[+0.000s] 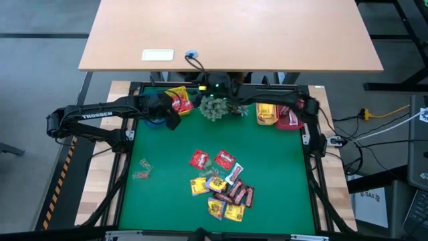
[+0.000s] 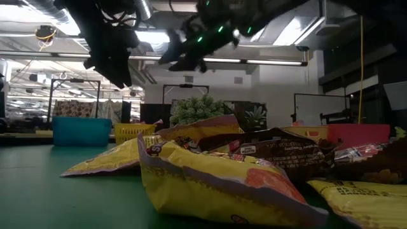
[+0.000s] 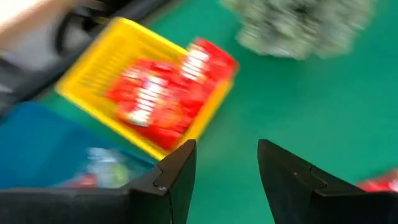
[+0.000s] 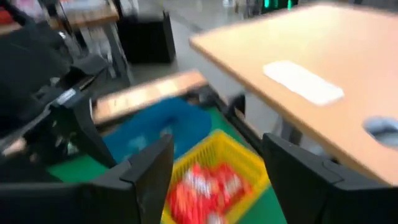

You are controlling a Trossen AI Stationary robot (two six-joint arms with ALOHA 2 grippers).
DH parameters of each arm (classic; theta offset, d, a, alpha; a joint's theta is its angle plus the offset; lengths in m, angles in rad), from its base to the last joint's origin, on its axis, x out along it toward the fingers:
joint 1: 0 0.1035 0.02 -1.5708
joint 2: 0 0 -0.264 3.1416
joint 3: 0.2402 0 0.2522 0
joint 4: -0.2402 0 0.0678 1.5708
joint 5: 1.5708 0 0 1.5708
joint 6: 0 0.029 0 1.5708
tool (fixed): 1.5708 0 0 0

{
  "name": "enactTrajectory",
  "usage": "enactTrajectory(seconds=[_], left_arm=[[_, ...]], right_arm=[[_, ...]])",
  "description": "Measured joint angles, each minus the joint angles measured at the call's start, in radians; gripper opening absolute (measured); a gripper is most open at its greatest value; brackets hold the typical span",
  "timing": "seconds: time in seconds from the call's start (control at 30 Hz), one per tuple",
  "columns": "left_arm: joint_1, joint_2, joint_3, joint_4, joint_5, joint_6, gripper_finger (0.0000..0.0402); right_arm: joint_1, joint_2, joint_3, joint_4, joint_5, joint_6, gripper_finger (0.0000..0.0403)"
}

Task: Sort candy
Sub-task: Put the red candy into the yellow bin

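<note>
I see the candy [image 1: 221,184] lying in a loose pile on the green table [image 1: 281,174], on the near side of the grey-green plant cluster [image 1: 217,107] and well apart from it. The pile has red packets, yellow square packets and dark brown-red bars, some lying over each other. Two pale wrappers [image 1: 142,169] lie alone, away from the pile, toward the left arm's side.

The bins stand in a row with the plant. On its left-arm side is the yellow bin [image 1: 178,100], with red packets [image 3: 165,93] inside, and just beyond it the blue bin [image 3: 37,143]. On the other side of the plant I see an orange bin [image 1: 266,114] and a red bin [image 1: 289,119], the orange one with yellow packets in it and the red one with dark red-brown ones.

The left gripper [image 3: 224,171] hangs above the near edge of the yellow and blue bins, its jaws apart and nothing between them. The right gripper [image 4: 214,168] is high over the back of the table, behind the plant; its jaws are also apart and empty, and the yellow bin shows between its fingers [image 4: 149,168].

Behind the green table stands a wooden desk [image 1: 234,33] with a small white card [image 1: 158,55] on it. In the low view the room behind has ceiling lights and metal frames.
</note>
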Motion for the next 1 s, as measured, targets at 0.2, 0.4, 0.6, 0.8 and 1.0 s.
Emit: enactTrajectory(seconds=[0.2, 0.4, 0.6, 0.8, 1.0], left_arm=[[-0.068, 0.013, 0.0, 0.043, 0.13, -0.007, 0.0157], [-0.18, 0.08, 0.0, 0.189, 0.177, -0.011, 0.0157], [-0.296, 0.201, 0.001, 0.264, 0.176, -0.068, 0.0157], [-0.427, 0.338, 0.0, 0.291, 0.174, -0.032, 0.0157], [-0.554, 0.456, 0.0, 0.352, 0.164, 0.162, 0.0157]], right_arm=[[0.0, -0.214, 0.0, -0.347, -0.01, 0.0, 0.0245], [0.0, -0.378, 0.0, -0.587, -0.021, 0.034, 0.0245], [0.0, -0.489, -0.028, -0.785, -0.158, 0.093, 0.0245], [0.0, -0.59, -0.193, -0.819, -0.273, 0.113, 0.0245], [-0.001, -0.668, -0.356, -0.761, -0.256, 0.114, 0.0245]])
